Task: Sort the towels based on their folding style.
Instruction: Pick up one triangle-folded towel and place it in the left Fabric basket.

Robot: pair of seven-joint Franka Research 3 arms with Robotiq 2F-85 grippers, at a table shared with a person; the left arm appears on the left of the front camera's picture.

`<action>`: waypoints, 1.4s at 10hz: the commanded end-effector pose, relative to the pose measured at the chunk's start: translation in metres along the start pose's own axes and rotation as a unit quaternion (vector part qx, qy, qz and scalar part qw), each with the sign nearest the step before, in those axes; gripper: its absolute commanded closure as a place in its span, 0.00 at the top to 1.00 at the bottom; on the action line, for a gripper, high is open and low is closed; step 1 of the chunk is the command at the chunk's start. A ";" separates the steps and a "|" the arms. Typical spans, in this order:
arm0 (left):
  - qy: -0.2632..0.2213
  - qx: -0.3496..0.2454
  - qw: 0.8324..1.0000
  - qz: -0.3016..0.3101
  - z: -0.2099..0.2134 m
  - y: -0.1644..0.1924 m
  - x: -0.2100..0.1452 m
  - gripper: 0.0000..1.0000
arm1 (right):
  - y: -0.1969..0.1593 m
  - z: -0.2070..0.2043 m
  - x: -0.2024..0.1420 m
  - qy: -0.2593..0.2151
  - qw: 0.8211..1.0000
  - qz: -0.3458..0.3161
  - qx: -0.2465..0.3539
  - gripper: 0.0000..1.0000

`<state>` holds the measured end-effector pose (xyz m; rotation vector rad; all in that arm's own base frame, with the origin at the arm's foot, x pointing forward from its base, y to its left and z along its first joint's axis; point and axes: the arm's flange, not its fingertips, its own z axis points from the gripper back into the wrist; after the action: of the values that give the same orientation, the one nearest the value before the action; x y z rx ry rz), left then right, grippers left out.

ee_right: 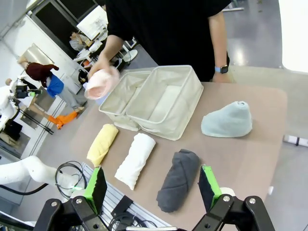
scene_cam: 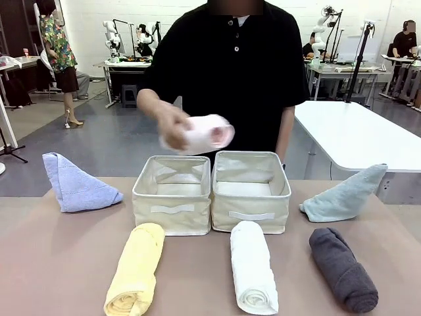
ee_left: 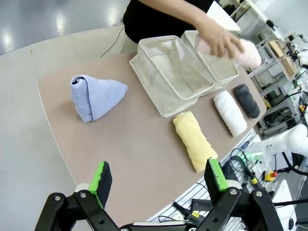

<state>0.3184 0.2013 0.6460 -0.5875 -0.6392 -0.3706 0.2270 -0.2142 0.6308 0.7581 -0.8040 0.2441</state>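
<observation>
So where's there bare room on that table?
Widest bare patch: the near left corner, between the lavender towel and yellow roll. A narrower strip lies between it and the white roll. Both baskets are empty. Crowded on the right: white roll, grey roll, teal towel.

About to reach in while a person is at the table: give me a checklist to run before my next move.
1. Left pincer open: ok.
2. Right pincer open: ok.
3. Space over the baskets free: not ok, the person's hand holds the pink towel there.
4. Yellow roll, white roll and dark grey roll lying apart, graspable: ok.
5. Which basket takes rolls: cannot tell.
</observation>
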 end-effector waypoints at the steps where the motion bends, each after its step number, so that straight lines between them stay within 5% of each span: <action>1: 0.081 0.054 0.991 -0.093 -0.037 0.009 0.051 1.00 | 0.002 0.000 0.003 -0.008 1.000 -0.004 0.009 1.00; 6: 0.291 0.180 0.895 -0.286 -0.185 0.024 0.126 1.00 | 0.002 0.000 0.003 -0.008 1.000 -0.004 0.009 1.00; 9: 0.379 0.155 0.869 -0.277 -0.262 0.045 0.121 1.00 | 0.002 0.000 0.003 -0.008 1.000 -0.004 0.009 1.00; 14: 0.382 0.140 0.868 -0.285 -0.284 0.055 0.105 1.00 | 0.002 0.000 0.003 -0.008 1.000 -0.004 0.009 1.00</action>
<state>0.5507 0.0564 0.5098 0.0771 -0.0762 -0.9836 0.2269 -0.2142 0.6318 0.7525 -0.8017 0.2400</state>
